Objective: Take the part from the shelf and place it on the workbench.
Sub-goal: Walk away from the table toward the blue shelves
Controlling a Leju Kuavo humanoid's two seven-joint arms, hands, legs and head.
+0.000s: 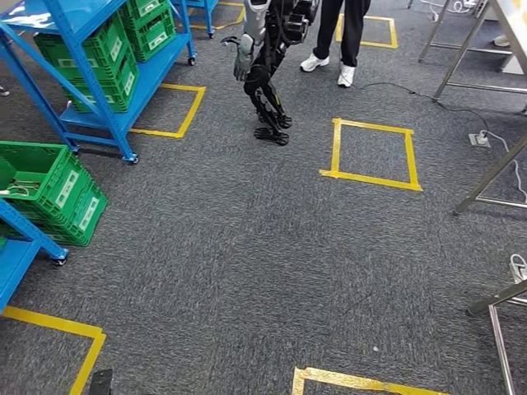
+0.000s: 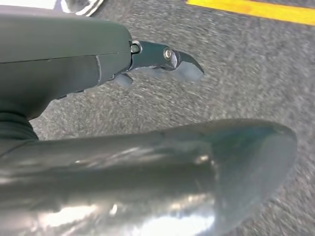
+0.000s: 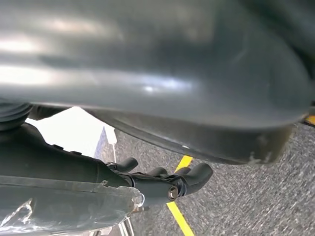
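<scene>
Grey carpet floor [image 1: 236,247], yellow tape squares [image 1: 371,153], blue racks [image 1: 100,74], green crates [image 1: 53,189]

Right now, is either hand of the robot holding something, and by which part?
Nothing is held. The left hand and the right hand each have the fingers apart from the thumb, and nothing lies between them.

Person [image 1: 338,37] cut off above legs by head view's top edge. Second robot [image 1: 267,62] cut off above waist. Green crates' [image 1: 53,193] contents not discernible. Left robot hand [image 2: 148,162] blurred, close. Right robot hand [image 3: 156,78] blurred; fingers' [image 3: 189,177] grasp unclear.
</scene>
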